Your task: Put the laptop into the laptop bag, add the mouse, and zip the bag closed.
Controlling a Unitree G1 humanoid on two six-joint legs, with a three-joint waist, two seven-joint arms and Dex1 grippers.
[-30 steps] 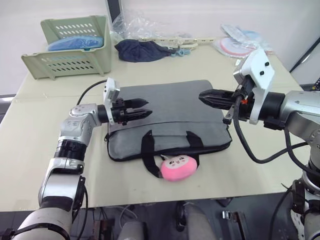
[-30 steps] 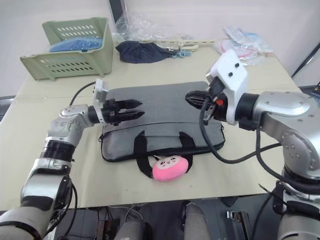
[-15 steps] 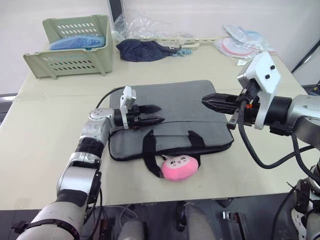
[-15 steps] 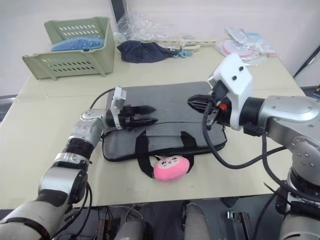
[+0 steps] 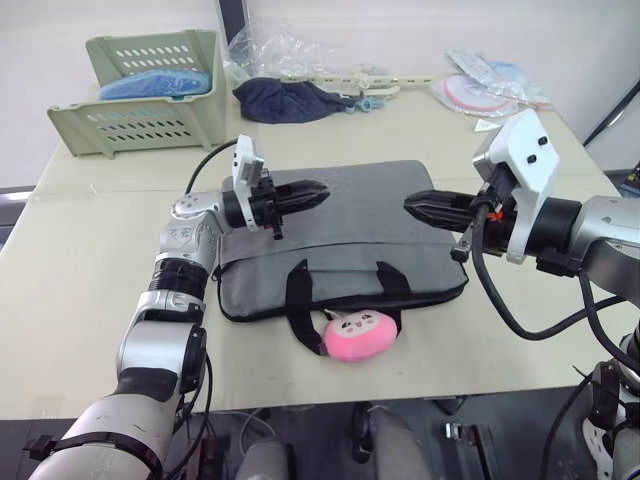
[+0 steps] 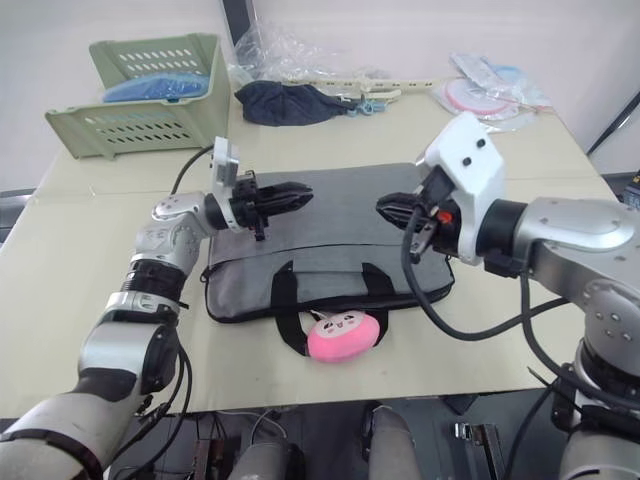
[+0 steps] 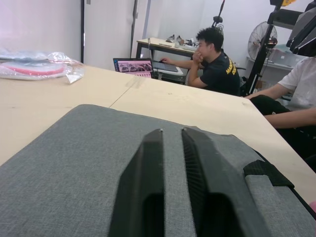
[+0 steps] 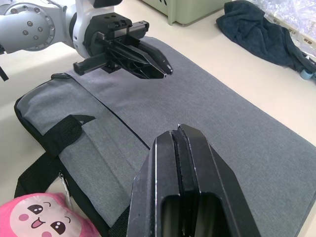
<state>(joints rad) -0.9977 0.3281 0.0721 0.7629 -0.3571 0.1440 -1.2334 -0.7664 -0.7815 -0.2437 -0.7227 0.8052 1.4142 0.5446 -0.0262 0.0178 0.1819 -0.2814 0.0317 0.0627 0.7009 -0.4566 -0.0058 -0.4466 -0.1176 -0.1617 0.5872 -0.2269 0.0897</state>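
The flat rectangular grey fabric laptop bag [image 5: 338, 238] with black strap handles lies in the middle of the pale wooden table [image 5: 80, 270]; its handles point toward the near edge, and a rounded pink plush toy with a face [image 5: 359, 334] sits just beside them, touching the bag's near side. The bag looks flat and its zipper line runs along the near part of the top panel; whether it is zipped all the way I cannot tell.

Left gripper [image 5: 316, 190] hovers over the far-left part of the bag, fingers pointing right; in the left wrist view its two black fingers [image 7: 143, 187] stand nearly together with only a thin slit between them, holding nothing. Right gripper [image 5: 412, 206] hovers over the far-right part of the bag, pointing left toward the other gripper; in the right wrist view its fingers [image 8: 197, 192] are pressed together — empty.

Far left on the table: a pale green slotted plastic basket [image 5: 140, 95] with something blue inside; near the far edge, a crumpled dark navy cloth [image 5: 285, 100], clear plastic wrapping [image 5: 275, 50] behind it, and flat packets in plastic [image 5: 480, 85] at far right.

In the left wrist view, a person in a black shirt [image 7: 215, 61] sits at a desk in the background.
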